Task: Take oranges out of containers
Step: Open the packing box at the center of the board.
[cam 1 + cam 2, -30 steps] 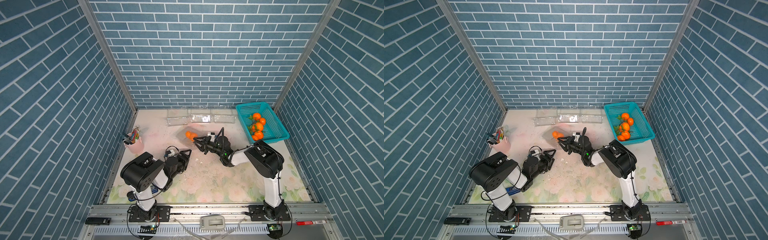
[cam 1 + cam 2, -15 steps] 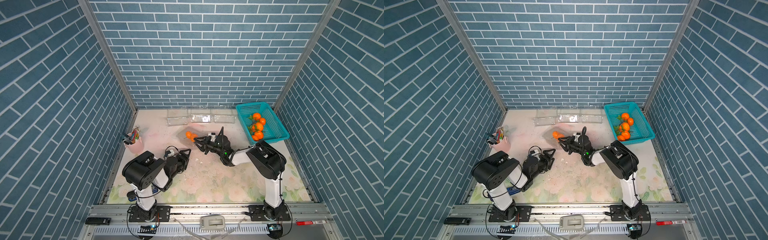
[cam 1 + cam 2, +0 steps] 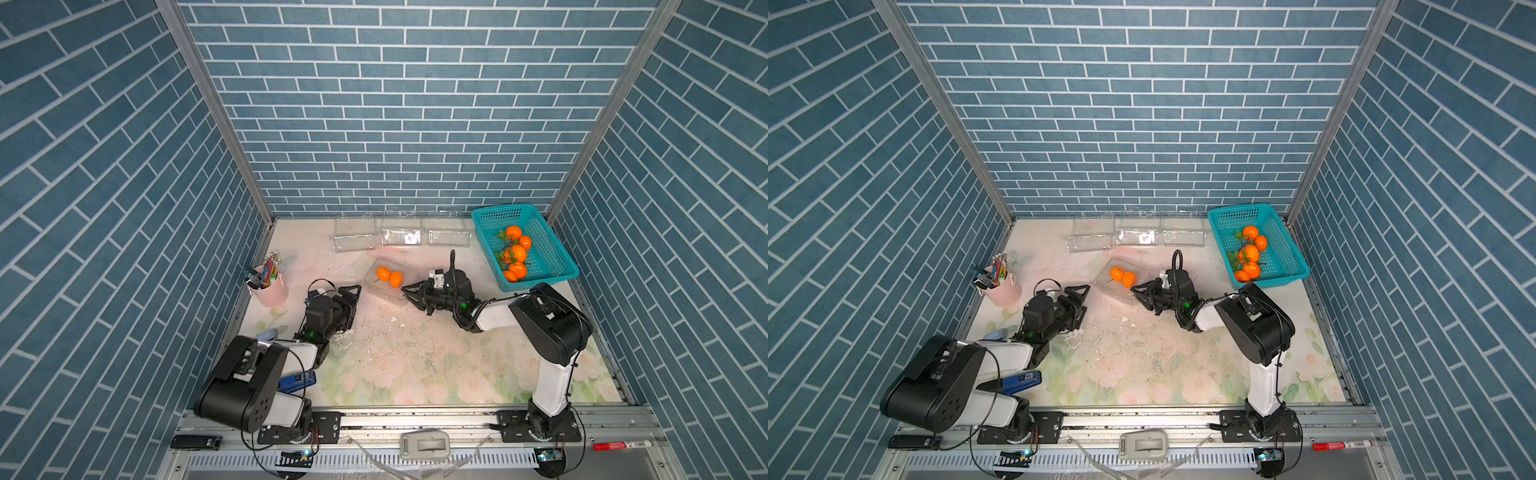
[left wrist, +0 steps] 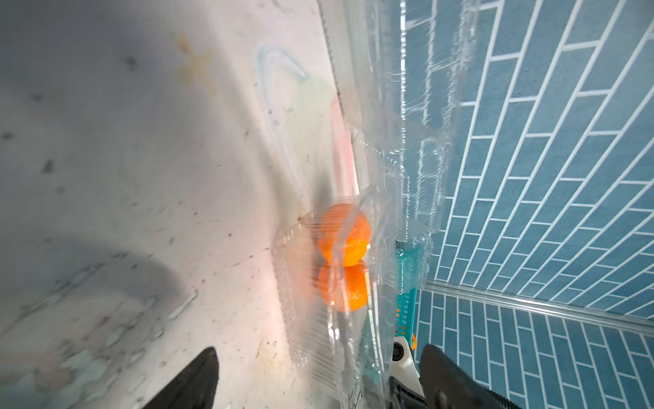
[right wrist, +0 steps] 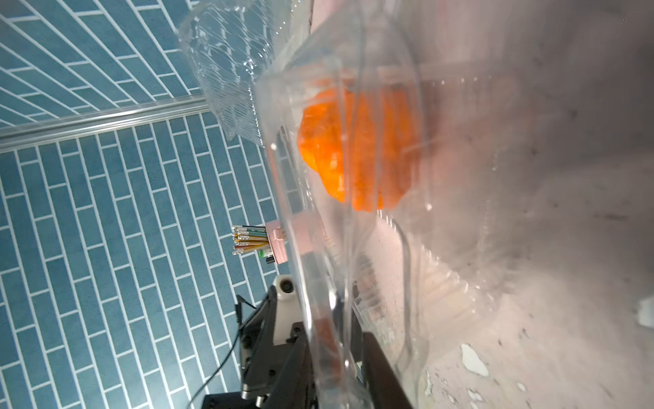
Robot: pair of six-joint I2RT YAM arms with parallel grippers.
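Note:
Two joined oranges (image 3: 390, 276) (image 3: 1123, 276) lie inside a clear container (image 3: 388, 294) (image 3: 1120, 293) on the mat's middle. My right gripper (image 3: 406, 292) (image 3: 1136, 294) is shut on that container's right edge; in the right wrist view its jaws (image 5: 336, 371) pinch the clear plastic, with the oranges (image 5: 357, 148) behind it. My left gripper (image 3: 355, 300) (image 3: 1086, 297) stands open just left of the container. In the left wrist view its gripper (image 4: 320, 375) has the container's near edge (image 4: 318, 354) between wide-apart fingers, not touching, with the oranges (image 4: 345, 235) beyond.
Three empty clear containers (image 3: 401, 237) line the back wall. A teal basket (image 3: 548, 259) at the back right holds several oranges (image 3: 515, 254). A pink pencil cup (image 3: 270, 289) stands at the left, a blue object (image 3: 297, 380) by the left arm. White crumbs litter the mat.
My left gripper's jaws have spread wider beside the container. The right gripper has closed a little more on the container's edge. The container and oranges have shifted a little to the right and toward the front.

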